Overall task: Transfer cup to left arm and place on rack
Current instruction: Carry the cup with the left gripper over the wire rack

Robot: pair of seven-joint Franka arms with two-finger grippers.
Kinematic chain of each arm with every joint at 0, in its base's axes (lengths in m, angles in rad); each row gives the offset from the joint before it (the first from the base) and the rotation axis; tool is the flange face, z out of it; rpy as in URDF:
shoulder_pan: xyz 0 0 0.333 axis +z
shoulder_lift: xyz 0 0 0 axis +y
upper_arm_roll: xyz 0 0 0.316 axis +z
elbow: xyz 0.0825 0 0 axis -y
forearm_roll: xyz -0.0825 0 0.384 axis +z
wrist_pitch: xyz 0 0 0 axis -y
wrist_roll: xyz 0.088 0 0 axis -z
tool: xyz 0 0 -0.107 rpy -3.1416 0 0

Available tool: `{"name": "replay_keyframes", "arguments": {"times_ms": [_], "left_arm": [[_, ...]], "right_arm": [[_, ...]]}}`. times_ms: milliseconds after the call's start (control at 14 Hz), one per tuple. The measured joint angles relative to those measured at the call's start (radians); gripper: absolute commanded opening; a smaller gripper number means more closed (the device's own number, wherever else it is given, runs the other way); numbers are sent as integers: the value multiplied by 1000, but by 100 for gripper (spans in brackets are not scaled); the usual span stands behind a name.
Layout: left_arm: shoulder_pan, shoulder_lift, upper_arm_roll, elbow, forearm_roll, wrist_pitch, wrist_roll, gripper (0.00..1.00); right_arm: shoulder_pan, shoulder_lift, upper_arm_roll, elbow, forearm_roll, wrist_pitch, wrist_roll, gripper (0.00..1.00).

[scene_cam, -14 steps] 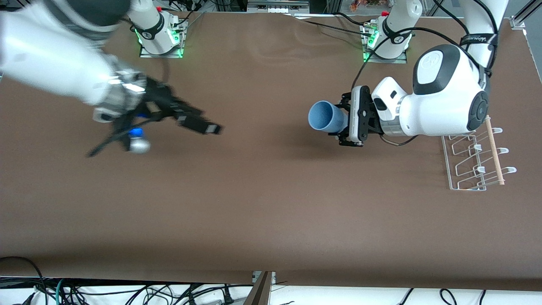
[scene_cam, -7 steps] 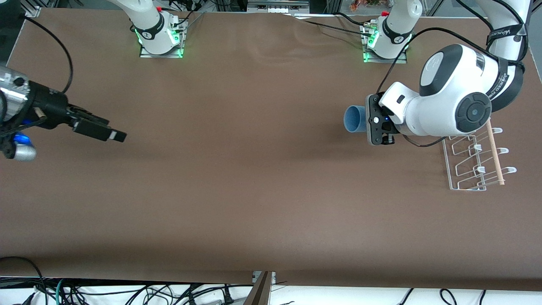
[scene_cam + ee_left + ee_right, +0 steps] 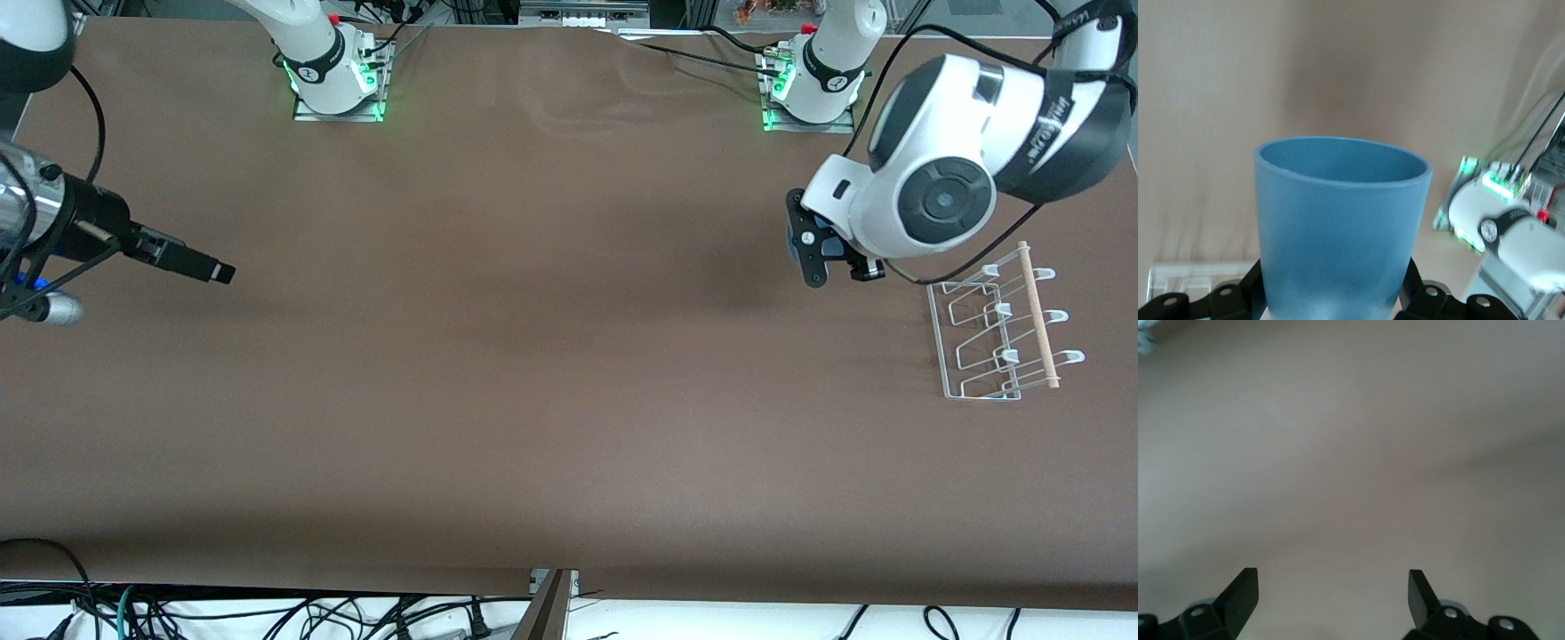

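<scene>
Left gripper (image 3: pixel 803 253), upper right of the front view, hangs over bare table (image 3: pixel 533 400) just beside the rack (image 3: pixel 996 333), toward the left arm's (image 3: pixel 942 187) end. It is clamped on the cup (image 3: pixel 1338 227): the left wrist view fills with the light-blue tumbler, base seated between the black fingers (image 3: pixel 1231 300), open mouth pointing away from the wrist. Inside wall visible near the rim, plain blue; the bottom cannot be seen, so contents undetermined. In the front view only a sliver of blue shows at the gripper. Rack sits on the table at right centre, white wire loops upright, wooden dowel (image 3: pixel 1037 313) lying across them; nothing rests in it. Right gripper (image 3: pixel 200 265) at the left edge of the front view, over bare table, fingers (image 3: pixel 1238 593) spread apart, holding nothing.
</scene>
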Motion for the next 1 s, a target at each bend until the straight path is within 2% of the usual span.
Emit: {"name": "replay_keyframes", "arguments": {"times_ms": [143,286,357,643,1000], "left_arm": [[-20,-1,-25,-3,114,-64,-48,1],[-29,1,-29,-13,208,-98,-104,1],[-29,6,-28,-18,258,-114,-136,1],[-27,74,-24,-57,467,-195,-199,0],[-22,192,-22,-128,772,-257,-238,0]], "right_arm": [[-48,-69,94,-94,-83,43,-31,99],[-126,-127,183,-165,-116,66,-94,99],[-159,-155,208,-198,-122,78,-132,99],[-205,-261,221,-303,-132,118,-210,99],[-212,-272,257,-328,-154,138,-225,99]]}}
